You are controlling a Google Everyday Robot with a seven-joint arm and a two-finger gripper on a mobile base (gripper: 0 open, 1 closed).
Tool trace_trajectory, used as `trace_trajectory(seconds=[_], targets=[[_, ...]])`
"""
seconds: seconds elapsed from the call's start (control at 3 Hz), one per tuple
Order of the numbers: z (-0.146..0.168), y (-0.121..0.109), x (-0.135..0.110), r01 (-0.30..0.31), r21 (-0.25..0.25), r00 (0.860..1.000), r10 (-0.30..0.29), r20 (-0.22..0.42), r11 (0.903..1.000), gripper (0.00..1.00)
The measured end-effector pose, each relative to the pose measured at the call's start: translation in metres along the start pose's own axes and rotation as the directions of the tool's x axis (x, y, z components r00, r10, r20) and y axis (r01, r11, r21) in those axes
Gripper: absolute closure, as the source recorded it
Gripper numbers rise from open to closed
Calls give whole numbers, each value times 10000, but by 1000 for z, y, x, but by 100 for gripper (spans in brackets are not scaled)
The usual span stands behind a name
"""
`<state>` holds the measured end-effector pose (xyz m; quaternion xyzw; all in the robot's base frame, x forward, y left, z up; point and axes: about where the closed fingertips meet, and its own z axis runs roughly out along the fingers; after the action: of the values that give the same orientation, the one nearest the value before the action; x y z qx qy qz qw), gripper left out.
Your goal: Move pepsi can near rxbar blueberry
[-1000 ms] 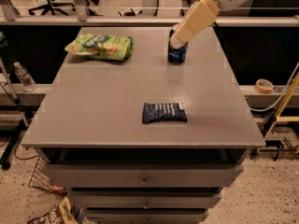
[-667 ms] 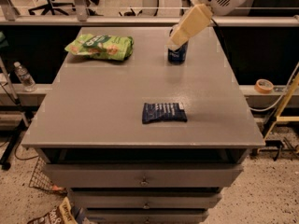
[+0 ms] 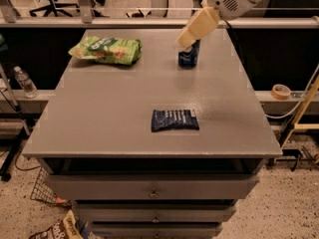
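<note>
My cream gripper (image 3: pixel 186 39) over the grey desk's (image 3: pixel 99 118) far right, at the top of one dark blue cylindrical pepsi can (image 3: pixel 188 59), open or closed I cannot tell, one flat navy rxbar blueberry wrapper (image 3: pixel 174 120) towards the front edge, well apart from the can, one crinkled green snack bag (image 3: pixel 107 50) by the far left corner.

Grey table (image 3: pixel 99 118) holds a pepsi can (image 3: pixel 189 58) standing just beneath the gripper (image 3: pixel 186 40), a green snack bag (image 3: pixel 107 50) well left of it, and an rxbar blueberry (image 3: pixel 174 120) lying flat, well forward of it.
</note>
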<state>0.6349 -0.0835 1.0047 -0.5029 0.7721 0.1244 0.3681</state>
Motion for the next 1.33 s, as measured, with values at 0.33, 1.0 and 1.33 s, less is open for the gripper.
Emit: trace_trajectory(seconds=[0.33, 1.0, 1.33], targets=[[23, -29, 15, -1063, -138, 9911, 1071, 794, 9942, 0], [55, -61, 43, -2561, 27, 9604, 2542, 1139, 9666, 0], [68, -77, 53, -3111, 336, 9449, 3053, 1179, 9498, 0]])
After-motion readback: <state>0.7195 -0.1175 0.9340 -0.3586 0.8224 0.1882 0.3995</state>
